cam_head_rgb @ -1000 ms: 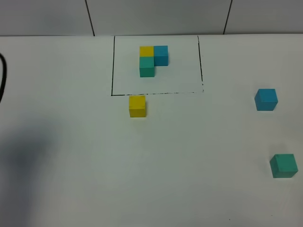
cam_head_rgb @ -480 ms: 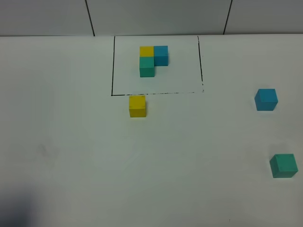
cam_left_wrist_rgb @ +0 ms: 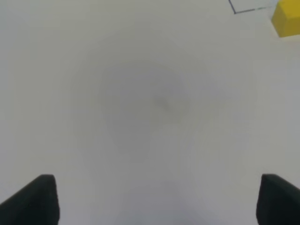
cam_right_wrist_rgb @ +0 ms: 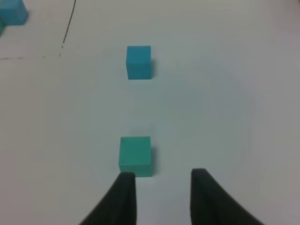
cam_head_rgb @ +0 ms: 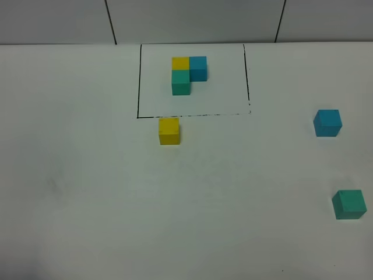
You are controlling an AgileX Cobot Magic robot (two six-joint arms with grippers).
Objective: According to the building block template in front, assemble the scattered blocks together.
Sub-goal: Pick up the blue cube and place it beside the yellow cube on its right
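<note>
Nearest the robot, the left gripper [cam_left_wrist_rgb: 158, 176] hangs, jaws wide apart, over the table [cam_left_wrist_rgb: 150, 117]; the right gripper [cam_right_wrist_rgb: 162, 173], jaws drawn in on nothing, sits just short of the teal-green cube [cam_right_wrist_rgb: 135, 154]. Nothing looks joined yet: a first pick needs spread jaws. Farther: blue cube [cam_head_rgb: 327, 122], yellow cube [cam_head_rgb: 169, 130] beside the black frame [cam_head_rgb: 138, 81] holding only the template [cam_head_rgb: 187, 74]

Exterior high: fixed overhead, tilted down at the table [cam_head_rgb: 87, 175], facing the back wall [cam_head_rgb: 192, 20], far enough out to take in the building block template [cam_head_rgb: 187, 74] and much of the tabletop. Left wrist: close over bare table, looks out past the left gripper [cam_left_wrist_rgb: 158, 187]; shares the yellow cube [cam_left_wrist_rgb: 287, 18] with exterior. Right wrist: low and near, looks past the right gripper [cam_right_wrist_rgb: 161, 172]; shares the teal-green cube [cam_right_wrist_rgb: 135, 156] and blue cube [cam_right_wrist_rgb: 139, 61].
</note>
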